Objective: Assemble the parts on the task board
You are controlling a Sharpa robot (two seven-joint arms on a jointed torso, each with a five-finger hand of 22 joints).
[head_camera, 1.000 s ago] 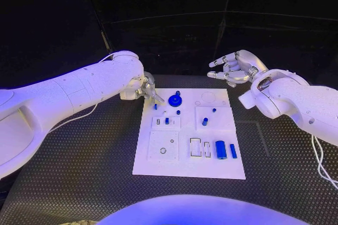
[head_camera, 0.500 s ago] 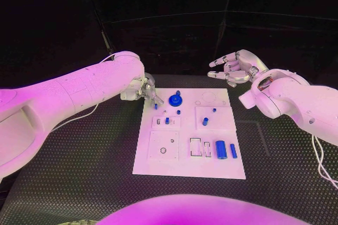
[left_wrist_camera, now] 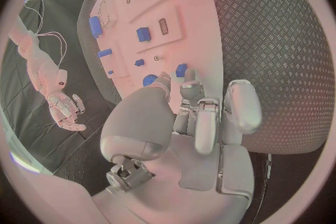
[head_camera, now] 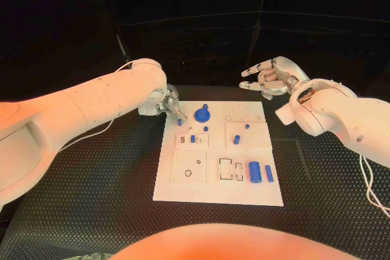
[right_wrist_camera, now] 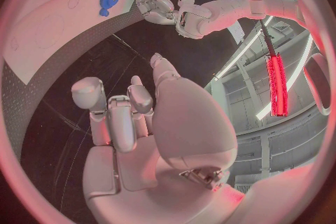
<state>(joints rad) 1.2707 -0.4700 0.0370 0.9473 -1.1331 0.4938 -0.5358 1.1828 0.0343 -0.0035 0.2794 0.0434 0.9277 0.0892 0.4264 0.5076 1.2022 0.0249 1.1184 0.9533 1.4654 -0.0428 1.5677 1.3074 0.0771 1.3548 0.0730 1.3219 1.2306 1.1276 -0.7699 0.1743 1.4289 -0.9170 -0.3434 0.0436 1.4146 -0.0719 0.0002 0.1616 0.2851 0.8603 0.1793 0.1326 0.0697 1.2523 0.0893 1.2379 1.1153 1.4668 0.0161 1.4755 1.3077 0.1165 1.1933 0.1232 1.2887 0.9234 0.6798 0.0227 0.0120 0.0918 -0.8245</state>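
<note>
The black, diamond-patterned rubber table mat (head_camera: 97, 186) is carrying the flat white rectangular task board (head_camera: 219, 153), a smooth plate cut with shallow recesses and holes. The left silver metal hand (head_camera: 169, 106) is hovering at the board's far left corner, its fingers curling in above a small blue peg (head_camera: 180, 123) at the board's edge; whether it is gripping the peg or merely touching it, I cannot tell. The right silver hand (head_camera: 268, 78) is hanging well apart beyond the board's far edge, fingers loosely curled and holding nothing. The step in hand appears to be picking up or seating that peg; the next move probably calls for fine alignment over a socket. A round blue knob-like part (head_camera: 202, 111) is sitting near the far edge, and a blue cylinder (head_camera: 255, 172) is lying by the near right.
</note>
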